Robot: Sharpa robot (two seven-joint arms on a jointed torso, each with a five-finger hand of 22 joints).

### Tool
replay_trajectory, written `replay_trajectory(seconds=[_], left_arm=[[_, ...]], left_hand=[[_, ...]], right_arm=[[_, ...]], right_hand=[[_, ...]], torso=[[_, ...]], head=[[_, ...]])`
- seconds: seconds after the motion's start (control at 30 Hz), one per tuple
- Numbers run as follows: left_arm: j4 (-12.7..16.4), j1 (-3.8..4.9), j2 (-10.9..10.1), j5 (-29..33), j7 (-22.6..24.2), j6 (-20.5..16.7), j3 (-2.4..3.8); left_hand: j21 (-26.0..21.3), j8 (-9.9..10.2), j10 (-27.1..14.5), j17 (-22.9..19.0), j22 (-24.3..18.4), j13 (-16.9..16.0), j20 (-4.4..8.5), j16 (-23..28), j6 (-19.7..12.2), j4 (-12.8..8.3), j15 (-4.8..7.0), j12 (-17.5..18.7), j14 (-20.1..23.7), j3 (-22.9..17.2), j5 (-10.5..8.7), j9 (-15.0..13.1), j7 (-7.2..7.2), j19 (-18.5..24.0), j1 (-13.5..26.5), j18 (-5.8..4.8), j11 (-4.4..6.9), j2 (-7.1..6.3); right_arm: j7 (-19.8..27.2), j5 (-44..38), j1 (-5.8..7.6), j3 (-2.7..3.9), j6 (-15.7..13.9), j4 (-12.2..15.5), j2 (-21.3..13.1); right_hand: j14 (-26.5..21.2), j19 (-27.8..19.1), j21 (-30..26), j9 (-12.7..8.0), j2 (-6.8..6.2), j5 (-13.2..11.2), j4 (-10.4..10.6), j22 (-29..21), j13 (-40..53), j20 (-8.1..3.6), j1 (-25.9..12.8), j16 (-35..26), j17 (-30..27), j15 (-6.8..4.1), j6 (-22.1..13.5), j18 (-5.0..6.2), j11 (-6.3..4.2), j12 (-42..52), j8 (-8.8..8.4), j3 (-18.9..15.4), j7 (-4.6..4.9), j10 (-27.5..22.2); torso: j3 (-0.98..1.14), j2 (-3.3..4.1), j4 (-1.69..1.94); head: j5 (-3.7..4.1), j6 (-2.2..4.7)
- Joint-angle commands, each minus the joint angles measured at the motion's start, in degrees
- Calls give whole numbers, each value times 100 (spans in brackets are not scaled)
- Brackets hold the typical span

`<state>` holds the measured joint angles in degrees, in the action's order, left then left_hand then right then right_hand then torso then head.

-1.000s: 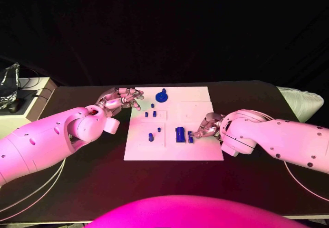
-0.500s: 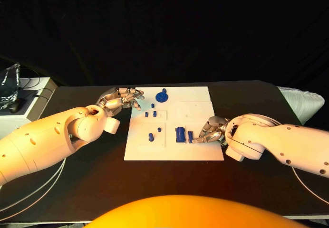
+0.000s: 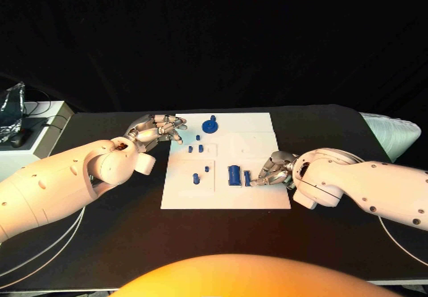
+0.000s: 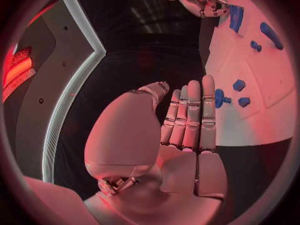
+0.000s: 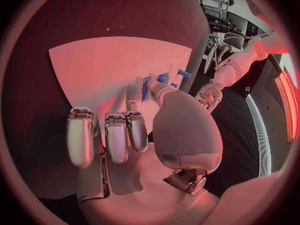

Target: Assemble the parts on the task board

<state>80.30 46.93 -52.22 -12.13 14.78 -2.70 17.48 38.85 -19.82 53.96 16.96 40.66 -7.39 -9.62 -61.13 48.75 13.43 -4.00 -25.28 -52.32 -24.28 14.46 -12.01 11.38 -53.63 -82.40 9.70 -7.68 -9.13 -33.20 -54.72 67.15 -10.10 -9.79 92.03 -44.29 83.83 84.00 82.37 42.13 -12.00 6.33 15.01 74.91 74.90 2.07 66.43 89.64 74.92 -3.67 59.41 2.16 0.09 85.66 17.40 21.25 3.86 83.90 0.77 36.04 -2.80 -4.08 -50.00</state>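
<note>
Head view showed the white board [image 3: 258, 145] lying in the middle of the black surface [image 3: 339, 223], with the small blue parts spread over its left half. A round blue part [image 3: 210, 126] sat near the far edge, two short pegs [image 3: 196, 148] stood below it, and a smaller peg [image 3: 207, 168] and a taller one [image 3: 196, 179] stood nearer the front. A larger blue block [image 3: 234, 175] stood close to the board's middle, with a slim blue piece [image 3: 247, 179] just beside it.

The left robot hand [image 3: 161, 130] hovered over the board's far left corner, near the round part; from the left wrist view [image 4: 187, 117] its fingers were straight and pressed side by side, holding nothing, with a blue part [image 4: 220, 98] showing just past the fingertips.

The right robot hand [image 3: 274, 168] rested low over the board, just right of the block and the slim piece. In the right wrist view [image 5: 125, 130] three fingers were curled back while one finger [image 5: 133, 96] and the thumb reached toward the blue pieces [image 5: 164, 78]. Whether they pinched a part could not be told.
</note>
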Motion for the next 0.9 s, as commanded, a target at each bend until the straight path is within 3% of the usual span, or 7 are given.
replay_trajectory(seconds=[0.03, 0.7, 0.9], left_arm=[[8, -3, 13, -8, 30, 95, 5], [7, -4, 10, -14, 34, 93, 5], [8, -4, 8, -15, 35, 96, 5]], left_hand=[[-28, 10, -22, 5, -9, 9, -5, 27, -39, -2, -23, -22, 14, -30, -9, 5, 4, 22, 46, 73, -22, -8], [-31, 7, -26, 7, -10, 10, -6, 28, -38, -13, -23, -24, 16, -39, -9, 5, 4, 20, 41, 74, -22, -6], [-31, 7, -26, 7, -10, 10, -6, 28, -38, -13, -23, -24, 16, -39, -9, 5, 4, 20, 41, 74, -22, -6]], right_arm=[[35, -39, -19, 1, -13, -38, 51], [-163, -351, -79, 0, -185, -237, 236], [-144, -385, -83, 0, -201, -223, 225]], right_hand=[[609, 465, 14, 4, 68, 34, 6, 1333, 1228, -3, 3, 20, 1475, -30, 34, -83, -41, 12, 25, -23, -1, 354], [609, 467, 20, 33, 113, 89, -26, 1334, 1233, -27, 133, 20, 1474, -63, 93, -84, -82, 19, 104, 1, -46, 361], [608, 467, 18, 41, 118, 211, -36, 1333, 1234, -42, 183, 19, 1472, -78, 88, -84, -97, 21, 131, 17, -61, 363]], torso=[[-1, -1, 2], [-3, -2, 1], [-3, -1, -2]], head=[[-5, 0], [-6, 0], [-10, 0]])
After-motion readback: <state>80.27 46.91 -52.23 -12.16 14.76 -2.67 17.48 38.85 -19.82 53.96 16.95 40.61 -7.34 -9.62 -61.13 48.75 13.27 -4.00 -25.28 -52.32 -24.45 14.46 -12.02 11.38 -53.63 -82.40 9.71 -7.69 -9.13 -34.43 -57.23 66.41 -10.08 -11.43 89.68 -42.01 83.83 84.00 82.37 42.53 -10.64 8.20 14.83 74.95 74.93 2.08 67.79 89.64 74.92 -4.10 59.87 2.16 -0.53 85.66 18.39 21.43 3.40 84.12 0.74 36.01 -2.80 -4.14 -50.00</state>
